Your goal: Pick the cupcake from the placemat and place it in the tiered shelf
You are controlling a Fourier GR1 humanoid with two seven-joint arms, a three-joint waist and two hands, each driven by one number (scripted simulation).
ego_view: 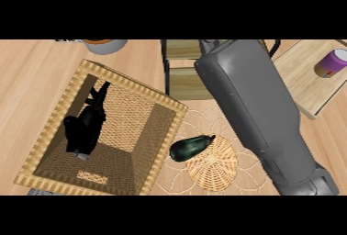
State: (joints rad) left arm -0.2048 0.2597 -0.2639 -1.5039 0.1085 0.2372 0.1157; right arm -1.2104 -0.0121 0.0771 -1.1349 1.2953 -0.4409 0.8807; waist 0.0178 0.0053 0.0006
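Observation:
My right forearm (257, 114) runs from the lower right up to the tiered shelf (181, 69), a dark frame with wooden boards at the top centre. The forearm's far end lies over the shelf and hides the right hand. No cupcake shows anywhere. A round woven placemat (213, 167) on a pale lace mat lies below the shelf, with a dark eggplant (192, 147) at its upper left edge. My left hand (85, 131) hangs open over the wicker basket (159, 137) at the left, fingers pointing up.
A wooden board (308, 85) at the right carries a purple-topped container (331, 63). A grey bowl (107, 46) with something orange inside sits at the top left. The large wicker basket fills the left side of the counter.

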